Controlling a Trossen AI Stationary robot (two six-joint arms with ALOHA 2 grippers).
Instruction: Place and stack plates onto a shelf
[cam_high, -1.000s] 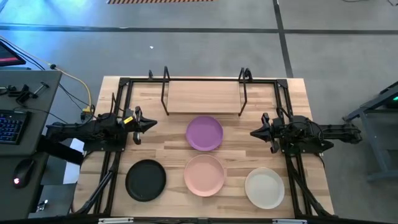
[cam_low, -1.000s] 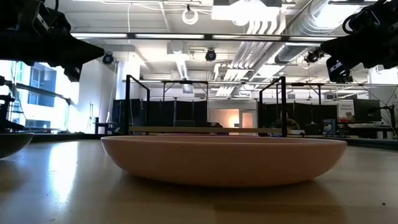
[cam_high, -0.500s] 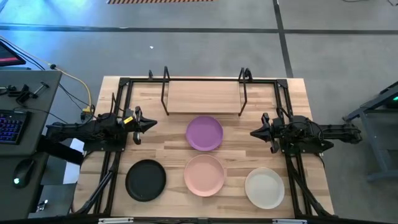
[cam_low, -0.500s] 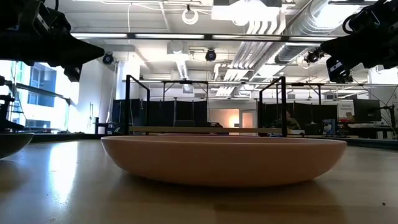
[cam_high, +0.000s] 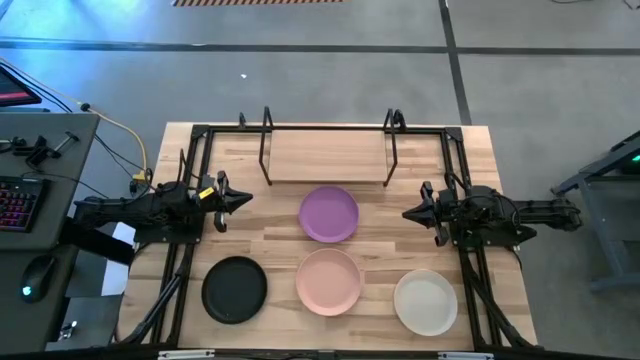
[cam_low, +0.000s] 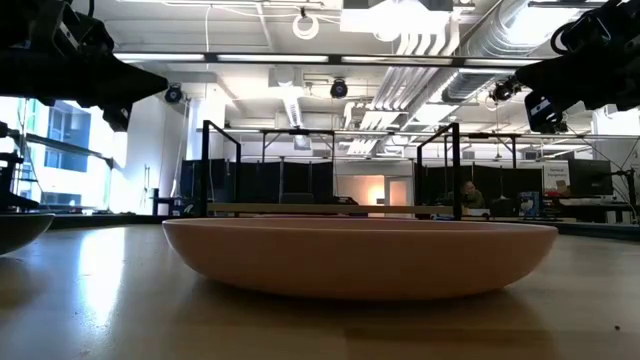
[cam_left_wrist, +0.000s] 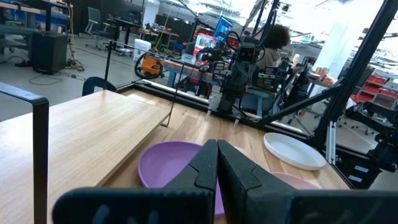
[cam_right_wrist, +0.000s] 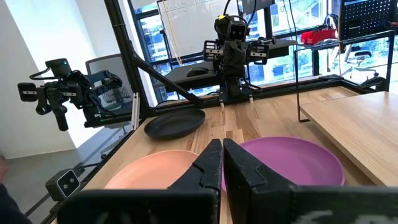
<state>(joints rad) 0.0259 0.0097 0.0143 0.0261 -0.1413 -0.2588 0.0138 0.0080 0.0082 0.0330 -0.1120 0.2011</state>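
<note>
Four plates lie flat on the wooden tabletop: the purple plate (cam_high: 329, 214) in the middle, the black plate (cam_high: 235, 289) near left, the pale pink plate (cam_high: 328, 281) near centre, the cream-white plate (cam_high: 426, 301) near right. The shelf (cam_high: 327, 156), a light-wood board in black wire uprights, stands by the far edge. My left gripper (cam_high: 246, 200) hovers shut to the left of the purple plate, my right gripper (cam_high: 407, 213) shut to its right; both point at it. The fingers meet in the left wrist view (cam_left_wrist: 216, 163) and the right wrist view (cam_right_wrist: 222, 163).
Black frame rails (cam_high: 182, 255) run along the table's left and right sides under the arms. A desk with keyboard and mouse (cam_high: 30, 200) stands left of the table. Bare wood lies between the plates and in front of the shelf.
</note>
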